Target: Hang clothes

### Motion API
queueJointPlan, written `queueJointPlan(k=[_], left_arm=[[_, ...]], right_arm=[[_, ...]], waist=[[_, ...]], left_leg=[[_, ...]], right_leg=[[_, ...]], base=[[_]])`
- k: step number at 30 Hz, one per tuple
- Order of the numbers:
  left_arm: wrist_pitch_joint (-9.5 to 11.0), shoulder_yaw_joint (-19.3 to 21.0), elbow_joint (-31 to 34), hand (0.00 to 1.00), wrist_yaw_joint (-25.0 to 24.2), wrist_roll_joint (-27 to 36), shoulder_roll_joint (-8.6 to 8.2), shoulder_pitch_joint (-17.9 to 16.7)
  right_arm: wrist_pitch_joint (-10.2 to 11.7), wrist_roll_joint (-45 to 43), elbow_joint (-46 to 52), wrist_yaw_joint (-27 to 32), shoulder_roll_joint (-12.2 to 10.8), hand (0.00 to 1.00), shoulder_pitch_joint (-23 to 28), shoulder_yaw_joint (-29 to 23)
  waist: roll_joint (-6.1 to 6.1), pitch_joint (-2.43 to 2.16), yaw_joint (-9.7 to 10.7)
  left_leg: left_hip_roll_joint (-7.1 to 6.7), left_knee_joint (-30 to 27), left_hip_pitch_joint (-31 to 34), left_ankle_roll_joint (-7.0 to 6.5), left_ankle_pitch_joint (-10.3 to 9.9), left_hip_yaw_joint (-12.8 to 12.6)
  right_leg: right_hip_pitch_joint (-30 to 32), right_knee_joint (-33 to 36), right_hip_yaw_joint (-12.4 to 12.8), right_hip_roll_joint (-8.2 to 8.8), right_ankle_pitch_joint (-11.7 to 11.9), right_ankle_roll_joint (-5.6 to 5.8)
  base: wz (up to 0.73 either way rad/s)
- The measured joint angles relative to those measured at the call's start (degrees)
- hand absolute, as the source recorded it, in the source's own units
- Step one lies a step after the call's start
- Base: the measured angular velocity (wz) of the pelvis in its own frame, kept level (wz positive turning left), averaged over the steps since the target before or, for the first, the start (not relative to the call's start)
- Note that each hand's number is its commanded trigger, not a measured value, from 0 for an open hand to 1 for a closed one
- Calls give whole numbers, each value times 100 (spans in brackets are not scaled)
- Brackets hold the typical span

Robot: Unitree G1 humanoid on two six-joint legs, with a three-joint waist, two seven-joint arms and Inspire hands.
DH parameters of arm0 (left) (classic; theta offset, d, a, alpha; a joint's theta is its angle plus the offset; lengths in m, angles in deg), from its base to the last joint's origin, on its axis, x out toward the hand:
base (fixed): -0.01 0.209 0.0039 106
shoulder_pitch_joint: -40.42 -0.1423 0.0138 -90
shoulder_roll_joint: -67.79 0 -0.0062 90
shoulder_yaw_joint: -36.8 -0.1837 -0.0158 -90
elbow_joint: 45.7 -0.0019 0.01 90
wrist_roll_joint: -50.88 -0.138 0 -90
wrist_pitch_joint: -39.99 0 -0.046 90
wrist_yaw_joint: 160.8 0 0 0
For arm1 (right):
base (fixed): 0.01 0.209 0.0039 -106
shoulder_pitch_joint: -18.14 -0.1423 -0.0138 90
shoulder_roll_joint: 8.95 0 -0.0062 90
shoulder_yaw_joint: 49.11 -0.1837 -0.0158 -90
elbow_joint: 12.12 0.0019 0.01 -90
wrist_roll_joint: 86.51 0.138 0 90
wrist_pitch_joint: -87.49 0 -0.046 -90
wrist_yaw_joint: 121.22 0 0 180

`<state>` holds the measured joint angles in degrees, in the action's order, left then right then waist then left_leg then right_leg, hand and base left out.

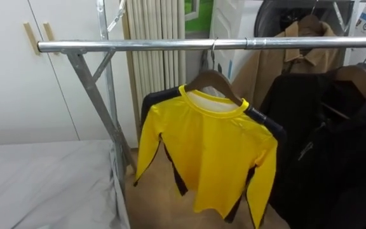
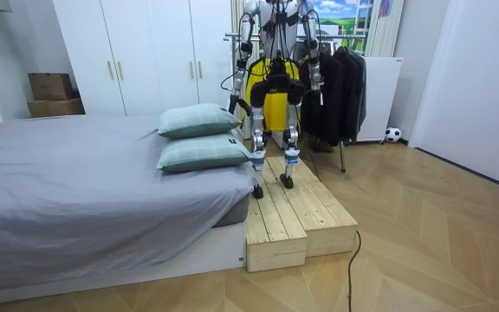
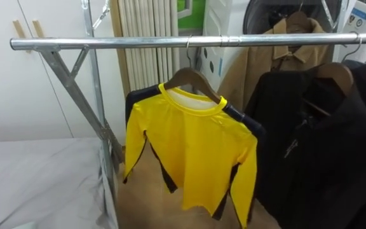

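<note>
A yellow long-sleeved shirt (image 1: 211, 149) with dark side panels hangs on a wooden hanger (image 1: 213, 79). The hanger's hook sits over the metal rail (image 1: 170, 45) of the clothes rack, left of the other garments. In the room view I stand on a wooden platform (image 2: 297, 212) facing the rack, my back to the camera. My left hand (image 2: 236, 106) is lowered at my side, near the bed's pillows. My right hand (image 2: 315, 80) is down beside the dark clothes. Neither hand touches the shirt.
Dark jackets (image 1: 335, 140) and a tan coat (image 1: 278, 63) hang on the rail to the right of the shirt. The rack's slanted metal leg (image 1: 97, 102) stands to the left, beside the grey bed (image 1: 43, 184). White wardrobe doors (image 1: 18, 76) are behind.
</note>
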<state>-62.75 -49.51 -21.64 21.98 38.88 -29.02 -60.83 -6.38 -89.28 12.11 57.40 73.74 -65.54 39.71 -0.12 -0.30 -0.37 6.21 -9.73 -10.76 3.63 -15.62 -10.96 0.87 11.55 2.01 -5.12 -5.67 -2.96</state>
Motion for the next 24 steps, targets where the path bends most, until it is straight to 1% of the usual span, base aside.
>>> queueJointPlan(k=[8,11,14,16,17,18,19,20,21,22,23,24], left_arm=[[-40,-65,4,0,-71,3,-28,0],[-38,-76,-1,0,-59,12,-35,26],[15,-180,-5,0,-62,9,-16,45],[122,-178,19,0,-90,4,-28,47],[142,-173,40,0,-99,5,-27,48],[174,-170,81,0,-105,5,-27,43],[208,-172,81,0,-111,7,-27,44],[233,-181,81,0,-114,7,-27,43],[270,-180,85,0,-119,7,-39,49],[324,-168,75,0,-129,2,-72,44],[367,-164,85,0,-175,-12,-106,43],[385,-161,97,0,-212,-9,-112,42]], right_arm=[[10,-1,26,85,9,0,-7,63],[11,6,142,87,27,0,-23,242],[20,13,156,81,28,0,-131,413],[14,-44,195,48,37,0,-172,449],[14,-122,207,23,41,0,-204,449],[15,-252,213,-32,56,0,-283,457],[12,-439,213,-81,92,0,-350,498],[10,-514,218,-113,113,0,-397,538],[16,-622,227,-134,143,0,-466,639],[23,-634,227,-131,180,0,-490,681],[22,-662,224,-134,208,0,-492,695],[22,-675,214,-136,240,0,-495,727]], waist=[[81,-2,-10],[75,-1,-12],[62,5,-13],[95,2,-36],[103,6,-52],[117,4,-107],[136,0,-178],[152,7,-181],[176,14,-175],[228,22,-167],[290,42,-208],[307,32,-270]], left_leg=[[16,11,-8,0,0,80],[22,9,2,0,0,88],[19,-8,31,0,-1,138],[46,-95,116,-4,-20,230],[58,-128,155,0,-32,233],[78,-182,249,13,-41,241],[92,-234,336,22,-46,256],[98,-289,402,27,-49,295],[102,-453,567,32,-52,318],[122,-603,717,36,-47,320],[139,-613,759,84,-13,309],[142,-619,812,115,7,296]], right_leg=[[-15,4,-92,0,-12,-18],[13,40,-98,-4,-31,-34],[59,109,-138,11,-92,-45],[60,123,-259,25,-122,-67],[89,142,-281,24,-130,-77],[170,225,-334,24,-147,-97],[234,262,-445,38,-167,-128],[258,298,-482,44,-183,-150],[329,311,-577,108,-210,-176],[327,304,-724,144,-217,-188],[357,319,-889,177,-244,-227],[404,325,-950,194,-269,-243]], base=[[6],[0],[8],[23],[14],[6],[9],[23],[47],[73],[66],[66]])
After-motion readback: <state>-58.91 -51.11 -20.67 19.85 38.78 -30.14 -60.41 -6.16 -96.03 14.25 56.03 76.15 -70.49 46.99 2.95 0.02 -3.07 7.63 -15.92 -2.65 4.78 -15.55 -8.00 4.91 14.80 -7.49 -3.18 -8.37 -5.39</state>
